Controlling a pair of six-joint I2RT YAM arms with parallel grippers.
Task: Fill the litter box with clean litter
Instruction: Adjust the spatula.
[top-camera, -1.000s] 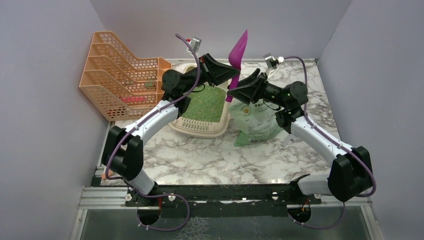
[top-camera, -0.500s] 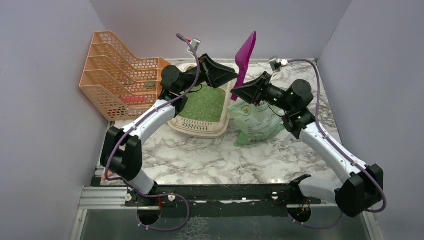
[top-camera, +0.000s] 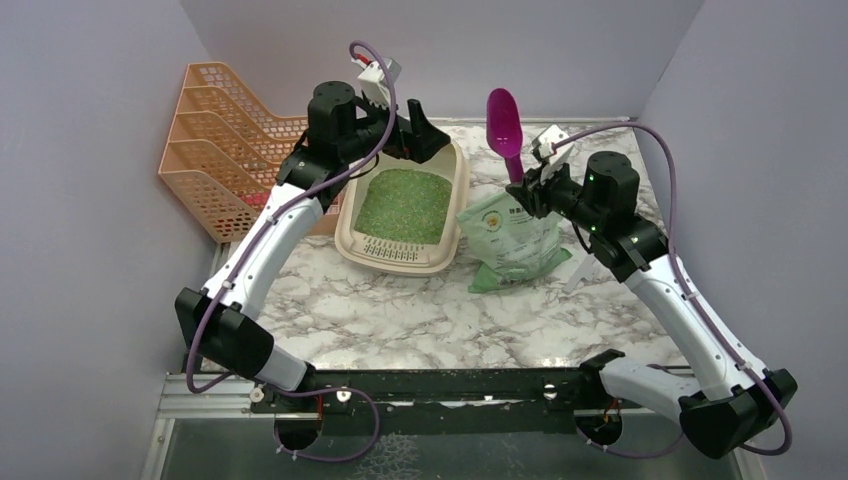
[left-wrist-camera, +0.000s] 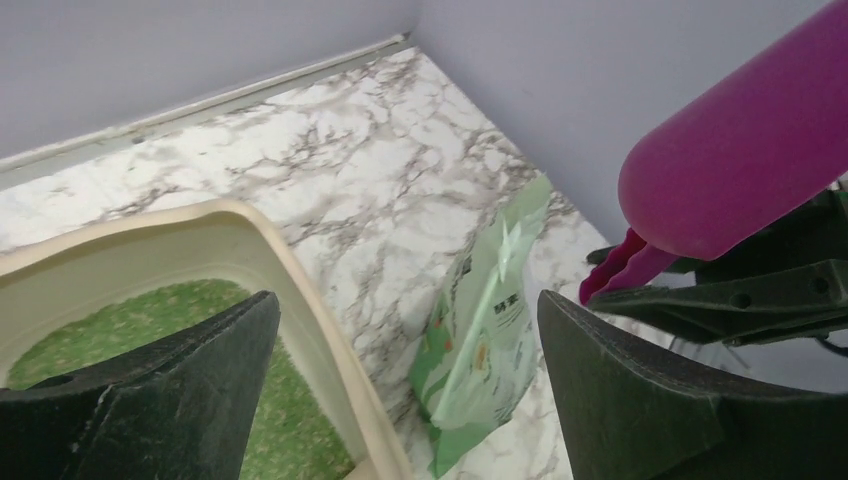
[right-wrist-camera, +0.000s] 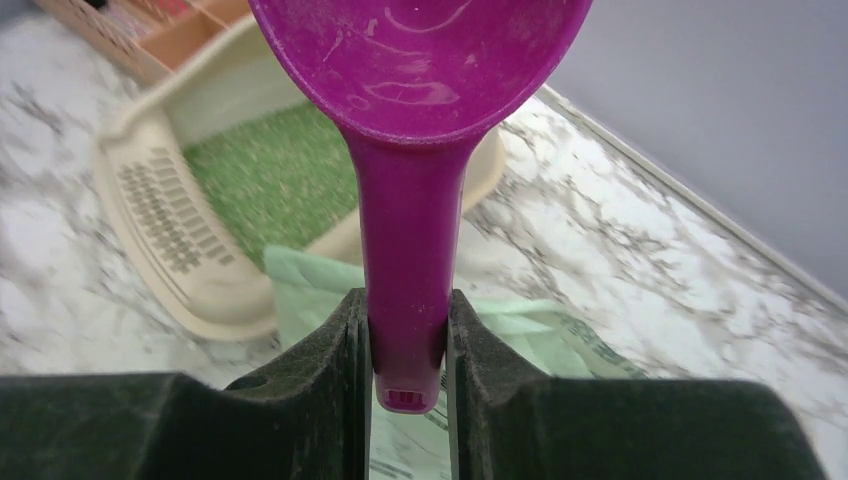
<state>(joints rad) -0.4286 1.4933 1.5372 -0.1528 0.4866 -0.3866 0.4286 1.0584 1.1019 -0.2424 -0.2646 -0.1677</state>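
1 litter box (top-camera: 398, 258), 1 litter bag (top-camera: 515, 240), 1 scoop (top-camera: 503, 118) in R jaws; L jaws wide.

Litter box (top-camera: 400, 262) sat far-centre, green litter (top-camera: 405, 205) covering its floor. Bag (top-camera: 515, 245) lay just right of it. Right gripper (top-camera: 524, 183) clamped magenta scoop (top-camera: 503, 116) upright above bag. Left gripper (top-camera: 425, 140) hung over box's far rim. Orange rack (top-camera: 230, 150) stood far left.

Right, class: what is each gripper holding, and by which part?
The right gripper grips the scoop by its handle's end. The left gripper is open, holding nothing.
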